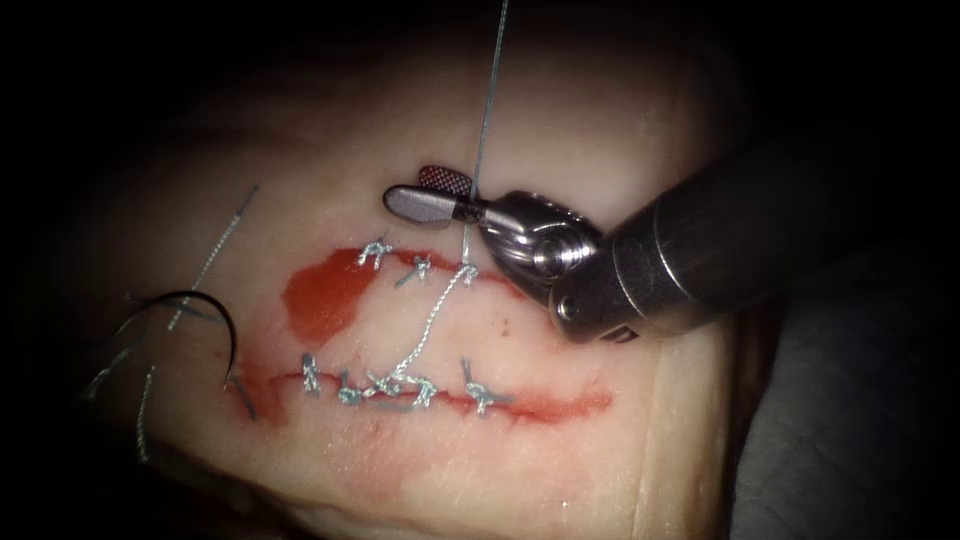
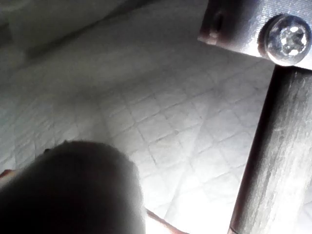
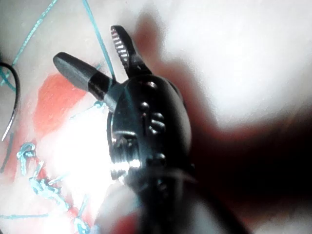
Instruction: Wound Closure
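My right tool (image 1: 408, 188) reaches in from the right and hovers over the tissue (image 1: 600, 180) just above the upper row of stitches (image 1: 420, 265). Its jaws are open, and the thread (image 1: 488, 100) runs straight up between them near their base, rising from the rightmost upper stitch. The right wrist view shows the same open jaws (image 3: 85, 45) with the thread (image 3: 97, 39) crossing between them. The dark curved needle (image 1: 228, 330) lies free at the left end of the cut, one end at the tissue surface; neither tool holds it.
A lower row of knotted stitches (image 1: 400, 388) closes the cut (image 1: 550, 405). Red fluid (image 1: 325, 295) pools between the rows. Loose thread (image 1: 215, 250) trails at the left by the needle. In the left wrist view a dark shaft (image 2: 273, 161) crosses over a pale quilted pad (image 2: 161, 126).
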You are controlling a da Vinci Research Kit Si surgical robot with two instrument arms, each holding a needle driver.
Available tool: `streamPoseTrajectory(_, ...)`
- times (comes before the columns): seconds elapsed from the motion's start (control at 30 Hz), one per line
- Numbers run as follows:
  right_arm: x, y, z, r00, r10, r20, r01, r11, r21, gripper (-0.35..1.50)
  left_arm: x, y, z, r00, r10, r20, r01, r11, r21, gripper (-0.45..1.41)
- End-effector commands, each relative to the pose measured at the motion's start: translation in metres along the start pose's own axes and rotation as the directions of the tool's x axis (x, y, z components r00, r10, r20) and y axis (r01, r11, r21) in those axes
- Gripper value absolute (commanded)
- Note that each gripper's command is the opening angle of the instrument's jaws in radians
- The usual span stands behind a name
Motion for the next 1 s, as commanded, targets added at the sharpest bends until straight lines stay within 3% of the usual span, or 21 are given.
streamPoseTrajectory(0.03,0.0004,0.0,0.001,1.0,-0.001,0.004,0.001,1.0,-0.001,1.43,-0.0003,0.0002,0.0008,1.0,0.0,0.002,0.0,1.0,-0.002,-0.45)
streamPoseTrajectory(0.17,0.0006,0.0,0.001,1.0,-0.003,0.001,0.003,1.0,-0.005,1.4,-0.0003,0.0002,0.0008,1.0,0.001,0.006,-0.001,1.0,0.002,-0.45)
streamPoseTrajectory(0.23,0.0006,0.0002,0.001,1.0,-0.002,0.001,0.002,1.0,-0.006,1.28,-0.0003,0.0001,0.0008,1.0,0.002,0.007,-0.002,1.0,0.002,-0.45)
streamPoseTrajectory(0.7,0.0014,0.0004,0.0012,1.0,-0.011,-0.002,0.011,1.0,-0.012,1.2,-0.0003,0.0,0.0007,1.0,0.003,0.009,-0.003,1.0,0.003,-0.45)
streamPoseTrajectory(0.77,0.0015,0.0004,0.0012,1.0,-0.017,-0.003,0.017,1.0,-0.014,1.1,-0.0003,-0.0001,0.0007,1.0,0.004,0.009,-0.004,1.0,0.003,-0.45)
streamPoseTrajectory(0.8,0.0015,0.0004,0.0011,1.0,0.005,-0.004,-0.005,1.0,-0.016,0.96,-0.0003,-0.0002,0.0007,1.0,0.004,0.01,-0.004,1.0,0.003,-0.45)
streamPoseTrajectory(0.97,0.0017,0.0003,0.0011,1.0,0.002,-0.006,-0.002,1.0,-0.019,0.79,-0.0004,-0.0004,0.0007,1.0,0.006,0.012,-0.006,1.0,0.003,-0.45)
streamPoseTrajectory(1.0,0.0019,0.0003,0.0011,1.0,0.0,-0.006,0.0,1.0,-0.02,0.68,-0.0004,-0.0005,0.0007,1.0,0.006,0.014,-0.006,1.0,0.003,-0.45)
